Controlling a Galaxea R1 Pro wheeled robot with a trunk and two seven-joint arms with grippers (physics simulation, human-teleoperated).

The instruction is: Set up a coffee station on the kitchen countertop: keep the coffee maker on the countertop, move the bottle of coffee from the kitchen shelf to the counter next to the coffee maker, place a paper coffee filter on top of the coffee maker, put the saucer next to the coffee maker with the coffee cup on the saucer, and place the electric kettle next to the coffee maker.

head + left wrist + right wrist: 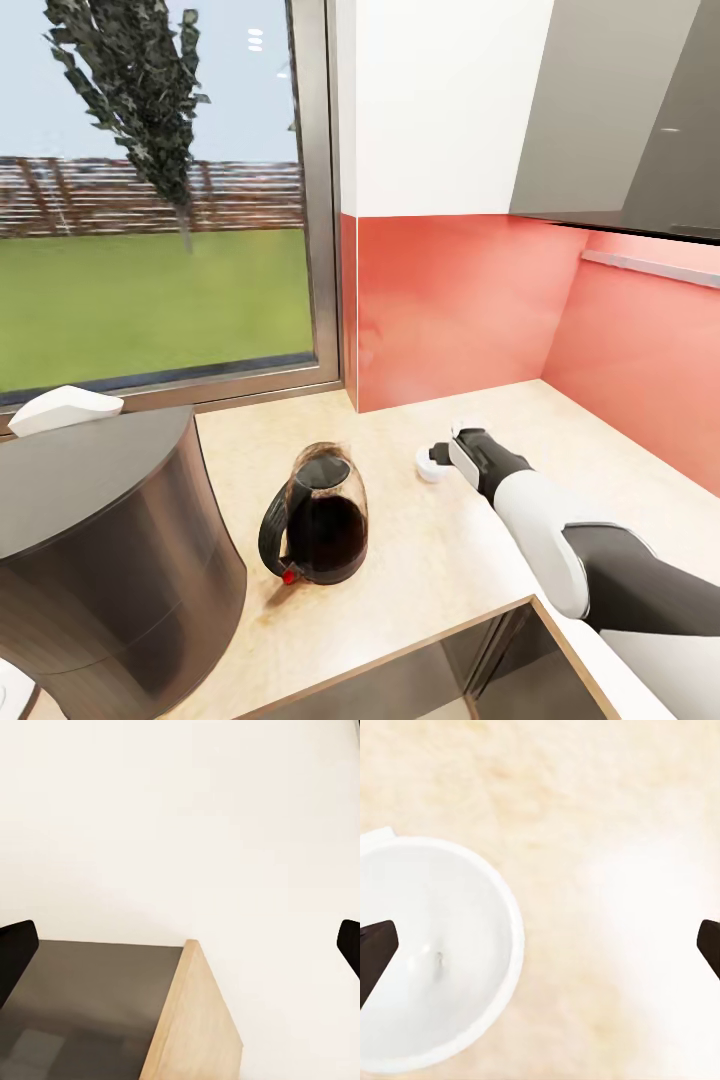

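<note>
Countertop (420, 590): a pale, stone-patterned corner surface is seen below a window and a red backsplash; every task item in sight is carried on it.

Large dark vessel (110, 560): a tall grey cylinder with a white piece at its far rim is seen at the near left edge of the head view. It is judged to be the coffee maker or the kettle body, but which cannot be told.

Glass carafe (318, 520): it is stood upright just beside the dark vessel, handle turned toward the vessel. Dark liquid, probably coffee, fills most of it.

Right arm: it is stretched over the counter so that the right gripper (447, 455) is brought above the cup, presumably for a grasp.

Coffee cup (431, 960): a small white cup is set upright on the bare counter, well apart from the carafe. Nothing is held in it; no saucer is seen under it.

Right claw: its fingers are spread wide, one tip over the cup's interior, nothing gripped.

Left gripper (180, 945): its fingers are likewise parted and empty, pointed at a white wall and a wooden panel edge (191, 1020).
</note>
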